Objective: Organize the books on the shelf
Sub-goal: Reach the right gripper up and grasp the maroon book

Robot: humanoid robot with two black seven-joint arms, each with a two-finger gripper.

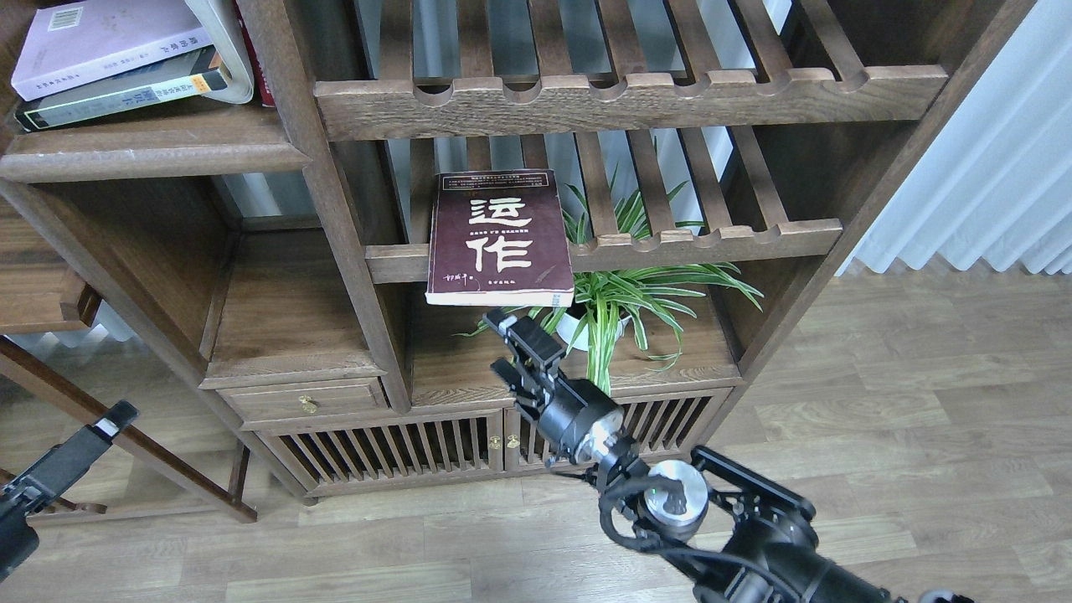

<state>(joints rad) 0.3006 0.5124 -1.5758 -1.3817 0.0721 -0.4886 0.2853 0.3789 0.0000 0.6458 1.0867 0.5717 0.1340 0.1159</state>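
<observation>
The maroon book (500, 239) with big white characters lies flat on a slatted rack, its front end overhanging the rail. The white-lavender book (105, 38) lies on the black-grey book (126, 90) on the solid dark-brown shelf (151, 152) at top left. My right gripper (502, 342) is open and empty, just below the maroon book's front edge, fingers pointing up at it. My left gripper (96, 431) is low at the bottom left, far from the books; only one dark finger shows.
A spider plant (615, 306) in a white pot stands under the rack, right of my right gripper. Curled white pages (224, 50) and a red spine lean beside the stacked books. A small drawer (301, 400) and slatted cabinet doors are below. Curtain at right.
</observation>
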